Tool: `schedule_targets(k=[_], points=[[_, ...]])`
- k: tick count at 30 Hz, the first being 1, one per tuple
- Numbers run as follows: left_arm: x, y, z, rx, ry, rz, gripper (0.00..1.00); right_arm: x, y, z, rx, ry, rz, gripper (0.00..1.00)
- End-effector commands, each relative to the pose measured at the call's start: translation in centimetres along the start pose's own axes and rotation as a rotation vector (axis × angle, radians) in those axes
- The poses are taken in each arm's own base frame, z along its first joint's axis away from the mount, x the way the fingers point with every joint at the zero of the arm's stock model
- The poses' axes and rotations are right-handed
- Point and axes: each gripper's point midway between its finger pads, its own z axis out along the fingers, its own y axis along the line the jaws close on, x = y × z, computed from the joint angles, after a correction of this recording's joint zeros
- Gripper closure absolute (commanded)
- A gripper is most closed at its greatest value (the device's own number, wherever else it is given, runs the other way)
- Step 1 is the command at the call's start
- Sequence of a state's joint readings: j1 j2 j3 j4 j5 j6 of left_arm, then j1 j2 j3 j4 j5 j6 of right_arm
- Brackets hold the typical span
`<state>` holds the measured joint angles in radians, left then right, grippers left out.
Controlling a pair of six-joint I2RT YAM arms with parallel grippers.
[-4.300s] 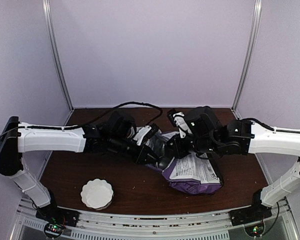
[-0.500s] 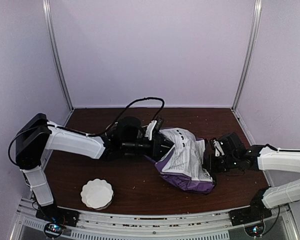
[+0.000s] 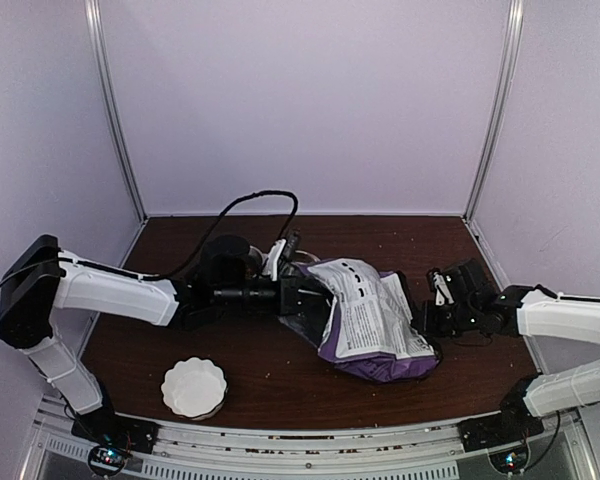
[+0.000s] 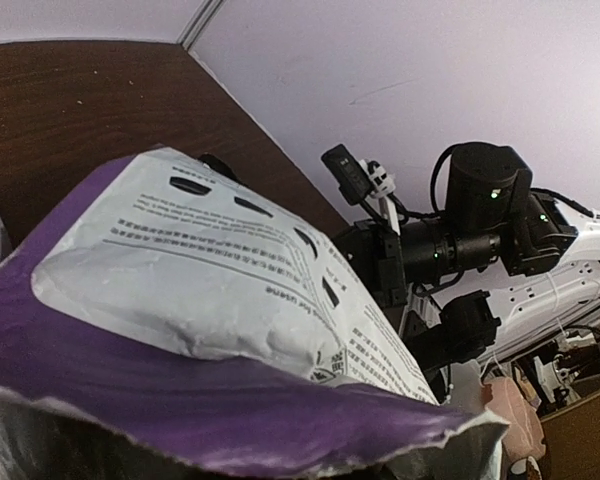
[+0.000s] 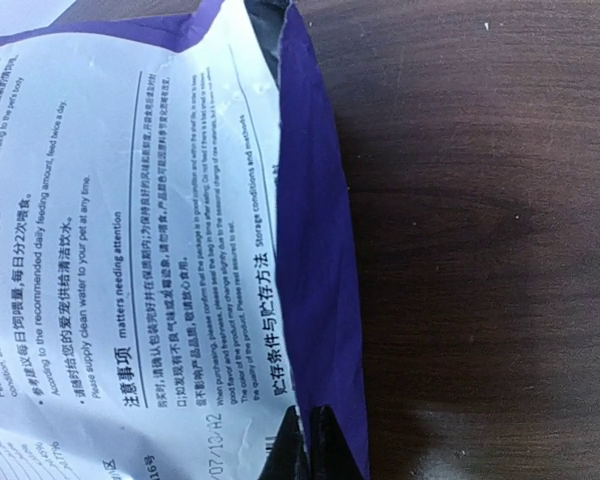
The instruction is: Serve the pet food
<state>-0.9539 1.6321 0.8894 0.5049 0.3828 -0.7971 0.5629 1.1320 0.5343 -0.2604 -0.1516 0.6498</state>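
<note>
The purple-and-white printed bag [image 3: 365,320] lies on the brown table [image 3: 270,365] between my two arms. My left gripper [image 3: 302,297] sits at the bag's torn left end. In the left wrist view the bag [image 4: 180,270] and its ragged rim fill the bottom and hide my fingers. My right gripper [image 3: 427,322] is at the bag's right end. In the right wrist view its black fingertips [image 5: 325,440] are pinched shut on the purple side seam of the bag [image 5: 130,250]. The pet food is hidden.
A white fluted bowl [image 3: 193,387] stands near the front left of the table. A black cable [image 3: 255,200] loops up behind the left arm. Pale walls with metal corner posts [image 3: 115,110] close in the back and sides.
My left arm has stayed at the bag's torn end. The bag now lies more stretched out. My right gripper has moved down to the bag's right end.
</note>
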Motion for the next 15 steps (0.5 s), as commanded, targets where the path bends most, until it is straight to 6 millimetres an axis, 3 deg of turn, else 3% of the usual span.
schedule_targets(k=[1, 6, 11, 15], points=[[-4.2, -4.1, -2.0, 0.117, -0.147, 0.066, 1.00, -2.1, -0.4, -0.5, 0.033, -0.074, 0.006, 1.00], [-4.0, -4.1, -2.3, 0.115, -0.144, 0.065, 1.00, -2.3, 0.1, -0.9, 0.010, -0.072, -0.013, 0.98], [-4.1, -4.4, -2.2, 0.127, -0.139, 0.069, 1.00, -4.2, 1.7, -3.7, -0.032, -0.142, -0.069, 0.59], [-4.2, -4.7, -2.2, 0.140, -0.136, 0.073, 1.00, -6.2, 3.5, -7.4, -0.082, -0.230, -0.115, 0.42]])
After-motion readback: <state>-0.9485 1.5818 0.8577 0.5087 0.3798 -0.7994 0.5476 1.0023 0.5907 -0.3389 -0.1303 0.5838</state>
